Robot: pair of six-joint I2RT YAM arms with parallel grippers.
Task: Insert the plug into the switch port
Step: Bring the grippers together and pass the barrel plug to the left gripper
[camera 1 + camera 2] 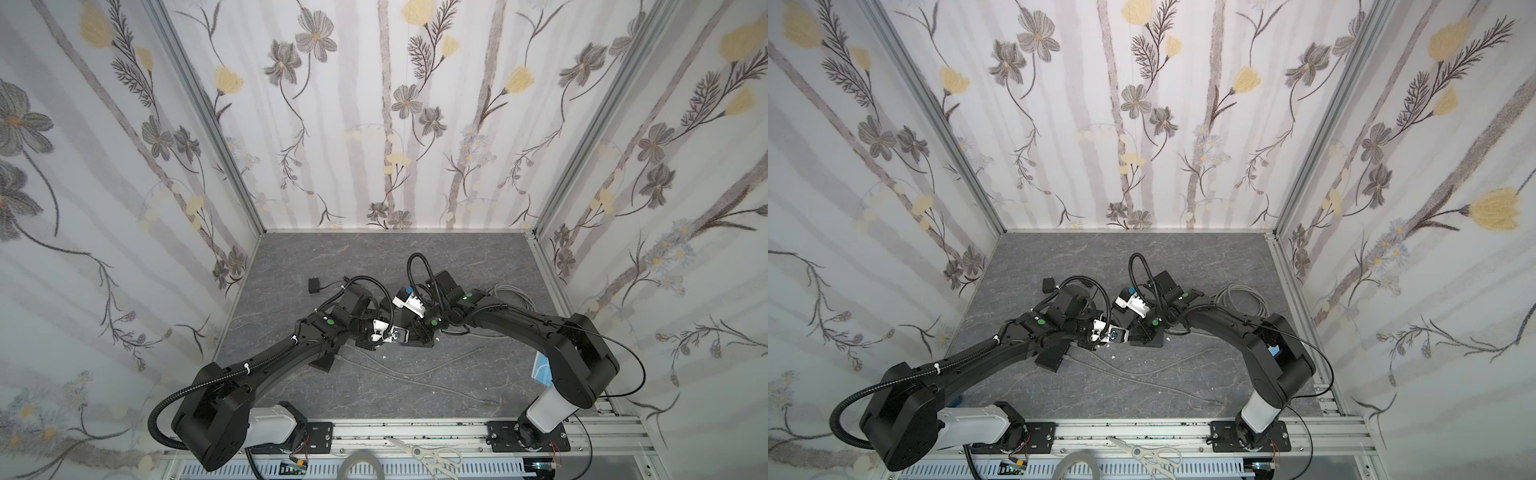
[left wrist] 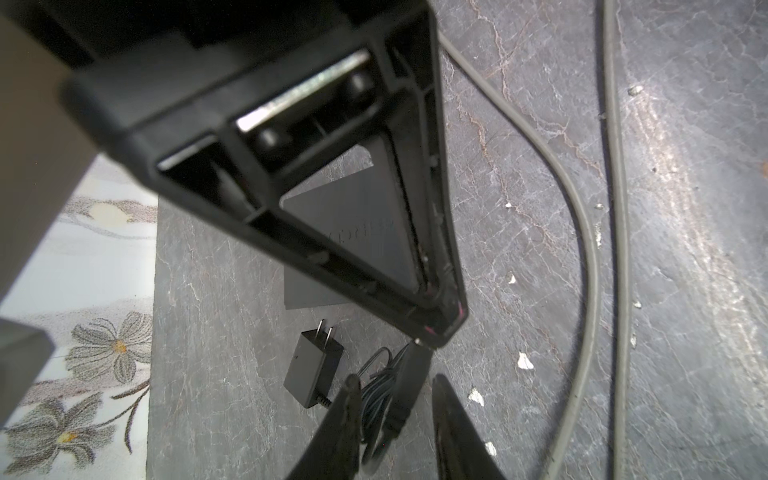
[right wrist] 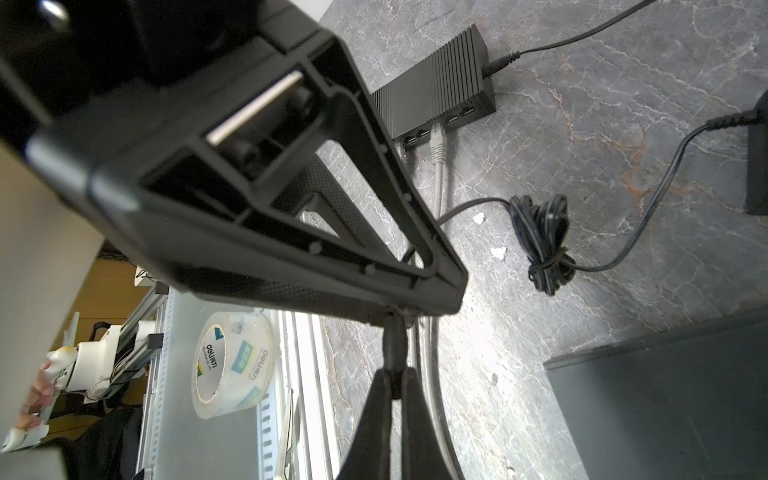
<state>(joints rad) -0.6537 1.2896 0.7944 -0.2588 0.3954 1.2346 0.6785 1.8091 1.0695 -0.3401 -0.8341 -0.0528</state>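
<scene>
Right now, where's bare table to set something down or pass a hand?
Bare: the table strip along the back wall, behind the adapter and coil; also the front, between the loose cable and rail. Crowded: the middle, where left arm, right arm, switch and cord bundle bunch.

Table (image 1: 374, 257): dark grey marble pattern, pale veins, rusty streaks
Walls (image 1: 353, 124): white, grey-mauve vertical stripes, grey flowers on dark stems, pale yellow blossoms
Arms (image 1: 270, 365): black, white base segments, green dots near wrists
Switch (image 3: 440, 79): black, ribbed top
Plug (image 3: 437, 145): pale grey; cable (image 2: 590, 257) same grey
Adapter (image 2: 313, 370), far left: black, silver prongs; cord (image 3: 544, 245) black
Tape (image 3: 232, 365): clear, white label inside, blue, green, yellow print
Scissors (image 1: 415, 451), near edge: off-white
Frame (image 1: 415, 428): silver
</scene>
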